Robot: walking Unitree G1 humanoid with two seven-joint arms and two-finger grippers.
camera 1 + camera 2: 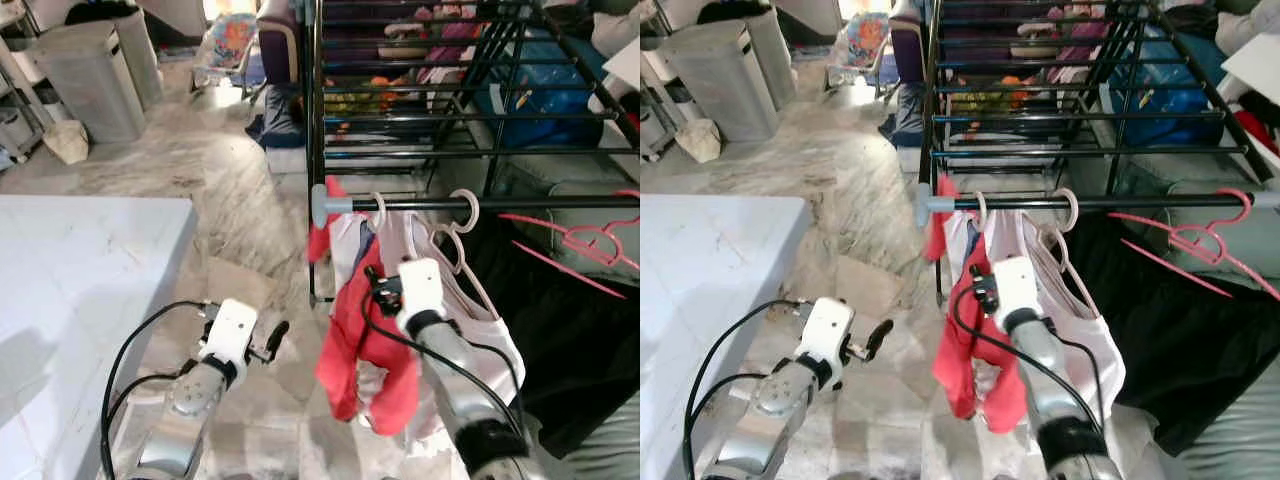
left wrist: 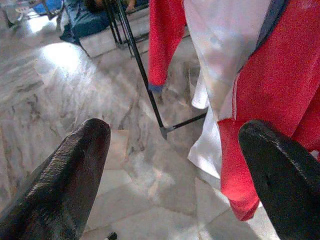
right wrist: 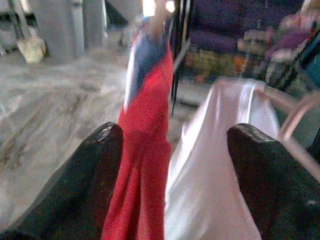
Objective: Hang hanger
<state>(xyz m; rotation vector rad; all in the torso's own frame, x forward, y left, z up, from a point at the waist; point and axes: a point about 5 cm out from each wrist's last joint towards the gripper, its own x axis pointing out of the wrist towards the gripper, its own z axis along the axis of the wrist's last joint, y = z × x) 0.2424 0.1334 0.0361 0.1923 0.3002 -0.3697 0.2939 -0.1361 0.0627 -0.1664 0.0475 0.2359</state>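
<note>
The right tool (image 1: 378, 290) is raised close under the rail (image 1: 480, 203), its fingers spread and empty, with the red garment (image 1: 365, 345) and the white garment (image 3: 210, 175) directly ahead between them. Both garments hang from hooks over the rail; the white hanger (image 1: 462, 222) is hooked just above and beyond the tool. The hanging appears largely done.

The step in hand is judged to be release and check. Draw the right tool straight back and down, so the fingers clear the cloth without dragging a hook along the rail.

The left tool (image 1: 272, 340) is low, released and empty, with bare floor (image 2: 75, 75) ahead and the rack leg (image 2: 145, 80) beyond.

Clearances: the rail's grey end cap (image 1: 320, 205) sits just left of the hooks. A pink hanger (image 1: 590, 240) lies well to the right. The desk (image 1: 80, 290) edge borders the left arm. Open floor lies between desk and rack.
</note>
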